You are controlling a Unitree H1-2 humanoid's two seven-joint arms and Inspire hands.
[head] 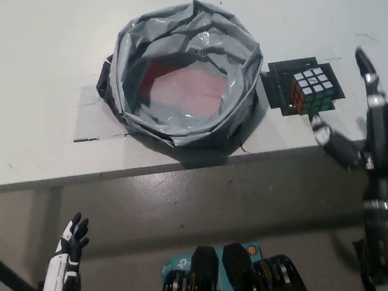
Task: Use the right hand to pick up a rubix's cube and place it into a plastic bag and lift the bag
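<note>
While the head view looks steeply down, one white tabletop point(32, 58) fills the upper part of the picture, its front edge running across just below the middle. On it stands one plastic bag point(192, 128) — grey, its sides rolled down into a round rim, its mouth wide open upward, with a pale pink and red patch showing at the bottom inside. Just beside the bag, on the picture's right, lies one Rubik's cube point(312, 90) with a white top face and orange and green side faces; it rests on one black mat point(278, 84) and touches nothing else. One strip of clear tape point(94, 118) lies flat on the tabletop at the bag's other side.

One black right hand point(359, 128) reaches up over the tabletop's front edge, fingers spread apart and holding nothing, near the cube but clear of it. One white left hand point(71, 243) rests low at the lower left — below the tabletop, fingers apart, empty.
</note>
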